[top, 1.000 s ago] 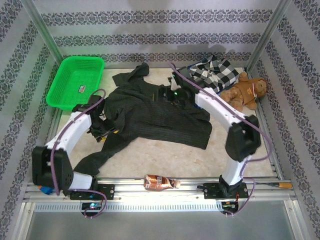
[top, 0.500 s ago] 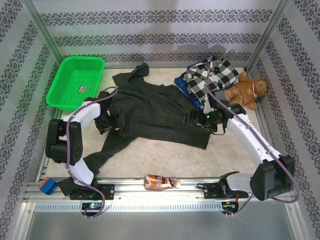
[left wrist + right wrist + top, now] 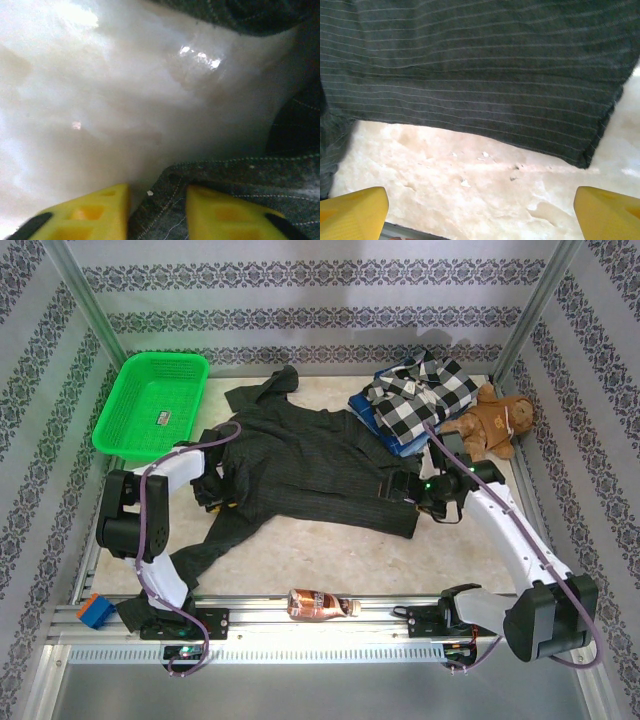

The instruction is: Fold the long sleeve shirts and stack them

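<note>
Left gripper (image 3: pixel 156 202) straddles the edge of the charcoal shirt (image 3: pixel 300 465) — whether clamped is unclear (right gripper (image 3: pixel 480 205) gapes wide) — so a shallow pinch could slip.

Lab test cell: aluminium frame (image 3: pixel 85 295), wallpapered walls (image 3: pixel 320 290)

The marble table (image 3: pixel 330 550) carries a dark shirt (image 3: pixel 300 465) spread across its middle, a green basket (image 3: pixel 152 405) far left, a blue garment (image 3: pixel 380 430) and a teddy (image 3: pixel 490 425) far right.

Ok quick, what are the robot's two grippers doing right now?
Left gripper: jaws close together around an edge of the dark shirt; grip cannot be told.
Right gripper: wide open, holding nothing.
</note>
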`<action>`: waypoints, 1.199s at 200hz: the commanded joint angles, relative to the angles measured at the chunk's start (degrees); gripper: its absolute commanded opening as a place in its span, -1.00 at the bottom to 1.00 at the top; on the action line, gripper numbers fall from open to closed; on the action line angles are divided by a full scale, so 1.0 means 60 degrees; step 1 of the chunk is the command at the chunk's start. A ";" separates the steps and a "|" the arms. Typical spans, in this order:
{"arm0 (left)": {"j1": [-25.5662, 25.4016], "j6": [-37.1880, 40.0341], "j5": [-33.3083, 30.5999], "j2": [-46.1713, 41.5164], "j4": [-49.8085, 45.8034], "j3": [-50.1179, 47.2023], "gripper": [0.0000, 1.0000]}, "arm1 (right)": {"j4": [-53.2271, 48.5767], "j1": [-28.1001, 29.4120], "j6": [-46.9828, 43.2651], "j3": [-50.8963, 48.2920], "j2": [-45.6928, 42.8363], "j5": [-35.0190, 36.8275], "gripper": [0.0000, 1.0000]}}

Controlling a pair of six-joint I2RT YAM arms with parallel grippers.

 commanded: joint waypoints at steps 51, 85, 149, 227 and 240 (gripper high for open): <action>0.0067 -0.0645 0.0656 -0.2460 0.0162 -0.1511 -0.83 | 0.0483 -0.1294 0.0794 -0.2413 -0.0303 0.0088 0.64; 0.0067 -0.1040 0.0673 -0.4018 -0.0273 -0.2306 -0.88 | 0.2067 -0.1329 0.1279 -0.3038 0.0317 -0.0189 0.44; 0.0074 -0.2233 0.0787 -0.6489 -0.1354 -0.3417 -0.89 | 0.3141 -0.1351 0.1448 -0.3070 0.1373 -0.0233 0.30; 0.0067 -0.3816 0.1203 -0.7806 -0.1457 -0.4497 -0.89 | 0.2721 -0.1322 0.1470 -0.3254 0.1311 -0.0548 0.19; 0.0067 -0.3985 0.1085 -0.8129 -0.1625 -0.4616 -0.89 | 0.2565 -0.1285 0.1477 -0.3335 0.1188 -0.0565 0.19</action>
